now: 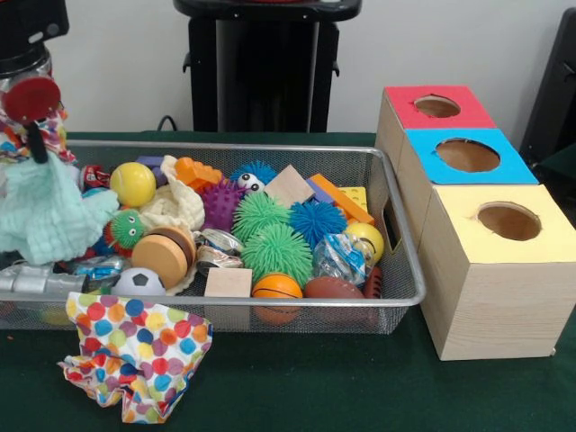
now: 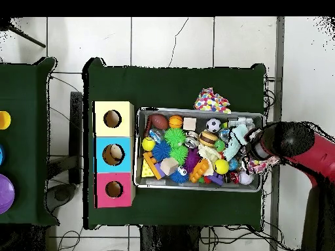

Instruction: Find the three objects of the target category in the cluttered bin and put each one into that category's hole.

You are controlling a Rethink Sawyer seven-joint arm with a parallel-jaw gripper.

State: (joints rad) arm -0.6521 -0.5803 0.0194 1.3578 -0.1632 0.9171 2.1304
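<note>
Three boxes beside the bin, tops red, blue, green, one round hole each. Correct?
Nearly. The third box's top is yellow, not green. The front view shows the red-topped box, the blue-topped box and the yellow-topped box in a row beside the wire bin, each with one round hole; the overhead view agrees.

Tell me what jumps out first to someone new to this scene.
The wire-mesh bin crammed with bright toys grabs the eye, above all the two green spiky balls at its middle. Beside it stand three wooden boxes with round holes, topped red, blue and yellow. A polka-dot cloth lies crumpled in front of the bin.
</note>
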